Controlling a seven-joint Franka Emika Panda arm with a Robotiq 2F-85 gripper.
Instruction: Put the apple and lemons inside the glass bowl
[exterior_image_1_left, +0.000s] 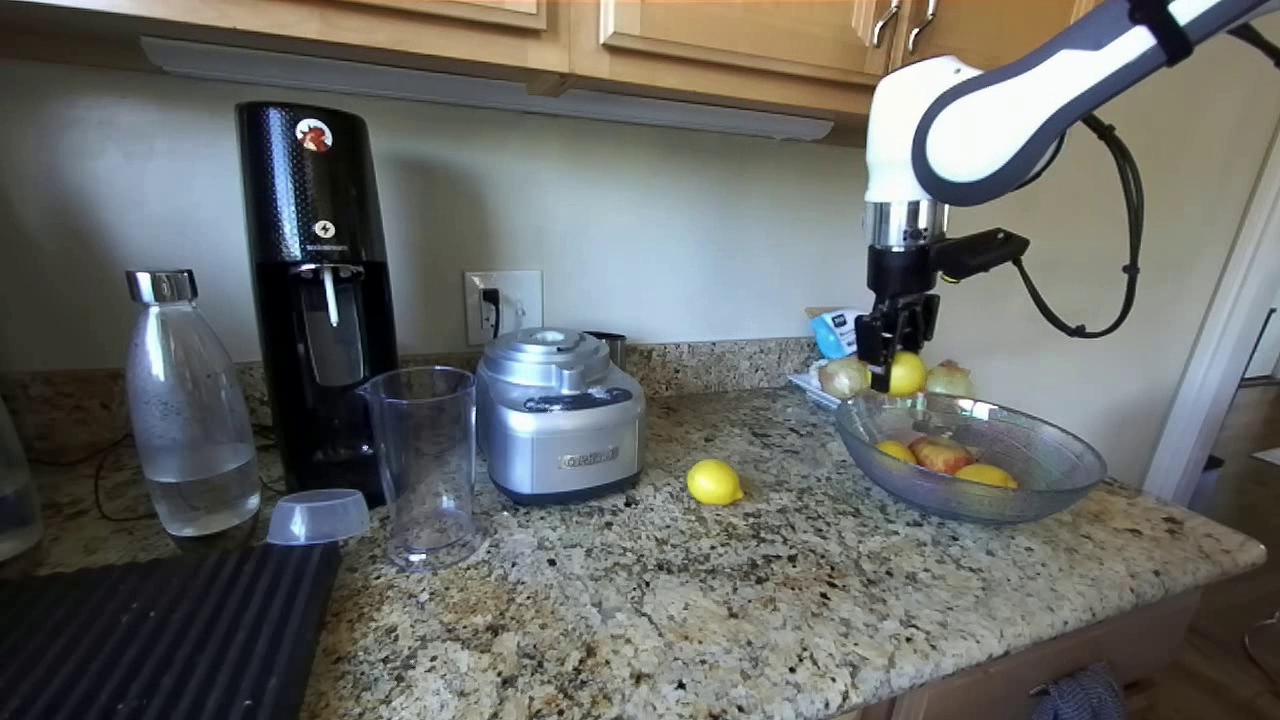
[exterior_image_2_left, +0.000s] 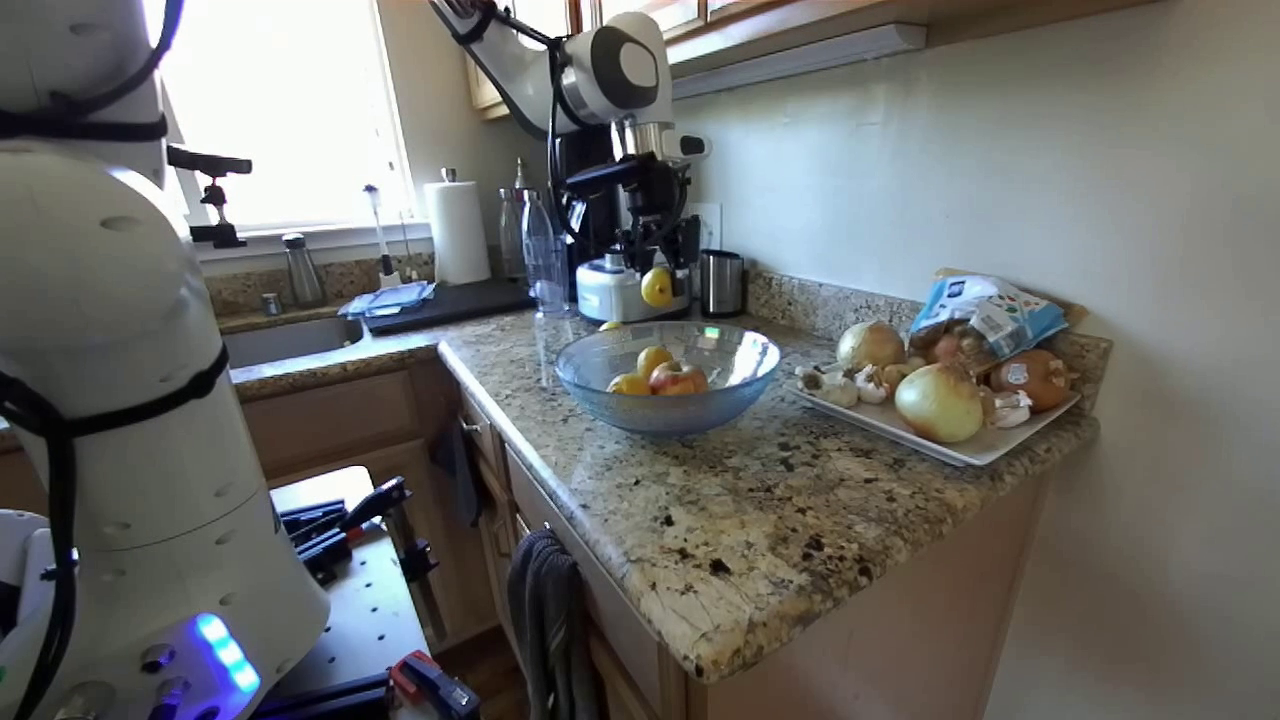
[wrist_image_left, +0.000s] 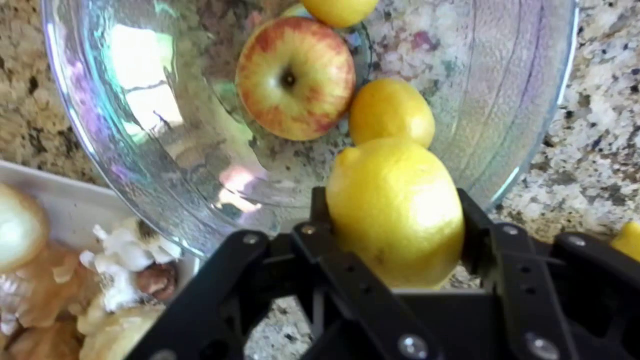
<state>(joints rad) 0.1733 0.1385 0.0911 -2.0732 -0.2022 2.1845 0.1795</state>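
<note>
In the wrist view, a bright yellow oval lemon (wrist_image_left: 400, 215) is pinched from both sides by a black two-fingered gripper (wrist_image_left: 394, 206). It is seen across the rim of a wide shallow clear glass bowl (wrist_image_left: 505, 100), at about 5 o'clock. Inside the bowl, a round red-and-yellow apple (wrist_image_left: 296, 78) is shown. At 4 o'clock from the apple, right beside it, a second yellow lemon (wrist_image_left: 392, 112) is partly covered by the pinched one; at 1 o'clock, a third yellow lemon (wrist_image_left: 340, 10) is cut off by the view's upper edge. Outside the bowl, at 4 o'clock, a fourth yellow lemon (wrist_image_left: 628, 243) is partly seen on the speckled stone countertop (wrist_image_left: 607, 110). At 8 o'clock, a flat white dish (wrist_image_left: 75, 200) is heaped with onions (wrist_image_left: 17, 230) and white garlic (wrist_image_left: 120, 270).

In an exterior view, the white jointed arm (exterior_image_1_left: 1000, 125) is extended from 2 o'clock, and the pinched lemon is held at 11 o'clock of the bowl. The apple is flanked in the bowl by lemons at 9 and 4 o'clock. The fourth lemon is set well apart from the bowl, at 9 o'clock; at 10 o'clock from that lemon, a rounded silver appliance base (exterior_image_1_left: 560, 430) is placed, with a tall clear pitcher (exterior_image_1_left: 420, 440) at 9 o'clock.

In an exterior view where a cylindrical steel cup (exterior_image_2_left: 721, 283) is shown at 1 o'clock of the bowl, the pinched lemon is held in the air at 12 o'clock, above the far rim. The dish is laid near the bowl at 3 o'clock, with a blue-and-white bag (exterior_image_2_left: 1000, 305) seen towards its far side.
</note>
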